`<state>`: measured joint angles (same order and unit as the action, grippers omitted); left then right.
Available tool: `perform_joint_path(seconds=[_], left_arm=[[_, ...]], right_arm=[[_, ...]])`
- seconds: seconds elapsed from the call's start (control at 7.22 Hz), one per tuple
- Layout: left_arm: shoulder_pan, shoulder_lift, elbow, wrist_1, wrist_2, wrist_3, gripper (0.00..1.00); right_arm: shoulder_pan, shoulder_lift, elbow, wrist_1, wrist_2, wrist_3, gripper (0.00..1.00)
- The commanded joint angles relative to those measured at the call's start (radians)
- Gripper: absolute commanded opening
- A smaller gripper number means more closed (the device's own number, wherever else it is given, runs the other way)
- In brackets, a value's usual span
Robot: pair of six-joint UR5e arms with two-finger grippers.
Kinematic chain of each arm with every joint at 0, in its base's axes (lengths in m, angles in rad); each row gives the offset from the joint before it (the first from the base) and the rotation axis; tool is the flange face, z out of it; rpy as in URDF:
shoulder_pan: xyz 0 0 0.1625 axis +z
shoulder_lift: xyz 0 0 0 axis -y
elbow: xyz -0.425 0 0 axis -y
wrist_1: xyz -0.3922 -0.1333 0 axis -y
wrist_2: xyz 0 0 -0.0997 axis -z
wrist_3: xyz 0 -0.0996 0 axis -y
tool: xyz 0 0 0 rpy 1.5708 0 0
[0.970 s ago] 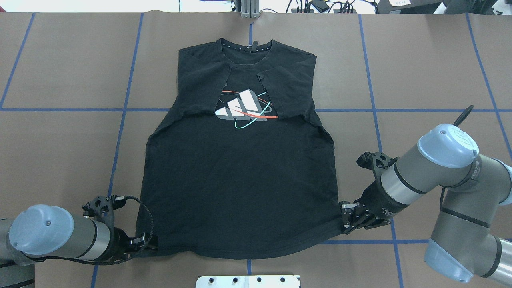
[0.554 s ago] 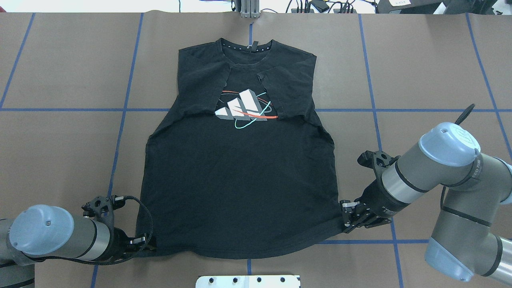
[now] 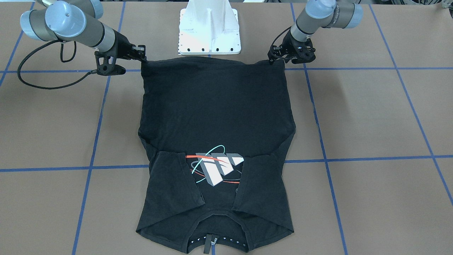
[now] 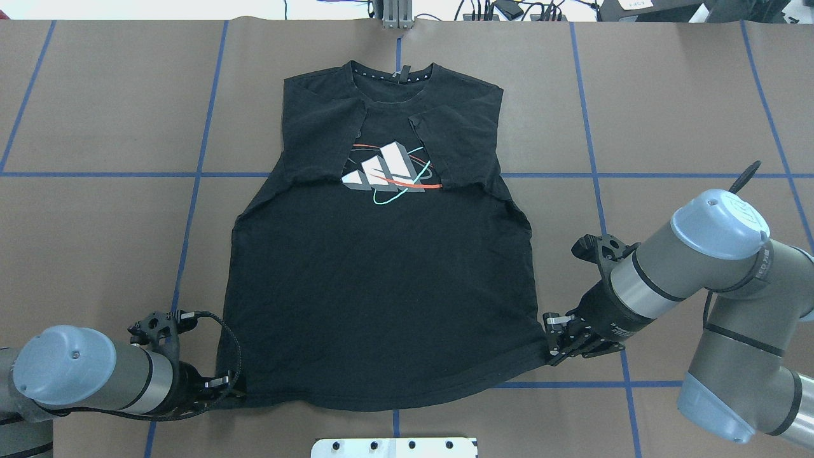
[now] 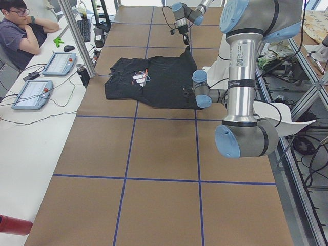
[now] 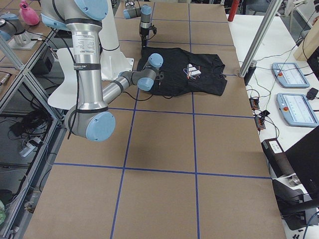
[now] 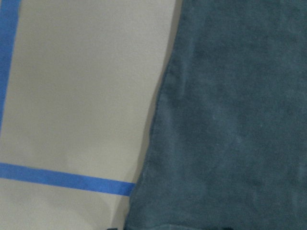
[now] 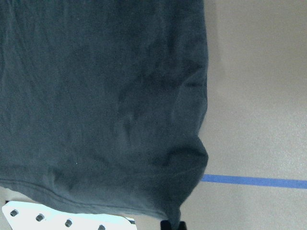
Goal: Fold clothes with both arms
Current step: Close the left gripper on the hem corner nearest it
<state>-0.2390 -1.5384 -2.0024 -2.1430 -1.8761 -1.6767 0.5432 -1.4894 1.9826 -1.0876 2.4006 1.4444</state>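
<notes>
Shirt: I count one black T-shirt, flat mid-table, collar far, hem near.
Sleeves: two, both folded in beside the one graphic.
Arms: two, one at each near hem corner.
Left gripper: still open, closing on left hem corner.
Right gripper: pinched closed on right hem corner, cloth bunched there.
Table: brown, blue tape grid.

A brown paper-covered table, gridded in blue tape lines, fills the evenly lit workcell; one line passes just beside the right gripper, another near the left gripper. Well beyond both, across the table, a white bench holds two control tablets with red buttons; a person sits at it, and an aluminium post rises at its edge
</notes>
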Motion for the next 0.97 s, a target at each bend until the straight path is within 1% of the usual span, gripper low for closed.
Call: perform_joint_path(seconds=[0.0,0.28,0.42,0.55,0.69,0.83], left_arm=[[0.001,0.000,0.001,0.000,0.000,0.000,0.77],[0.000,-0.002,-0.003,0.000,0.000,-0.002,0.65],[0.000,-0.002,-0.003,0.000,0.000,-0.002,0.53],[0.000,-0.002,-0.003,0.000,0.000,-0.002,0.40],[0.000,-0.002,-0.003,0.000,0.000,-0.002,0.23],[0.000,-0.002,-0.007,0.000,-0.002,-0.002,0.03]], right_arm=[[0.003,0.000,0.001,0.000,0.000,-0.001,0.00],[0.007,0.000,0.002,0.000,0.000,-0.001,0.00],[0.007,0.000,0.002,0.000,0.000,-0.001,0.00],[0.007,0.000,0.004,0.000,0.000,-0.001,0.00],[0.007,0.000,0.002,0.000,0.000,-0.001,0.00],[0.007,0.000,0.002,0.000,0.000,-0.004,0.00]])
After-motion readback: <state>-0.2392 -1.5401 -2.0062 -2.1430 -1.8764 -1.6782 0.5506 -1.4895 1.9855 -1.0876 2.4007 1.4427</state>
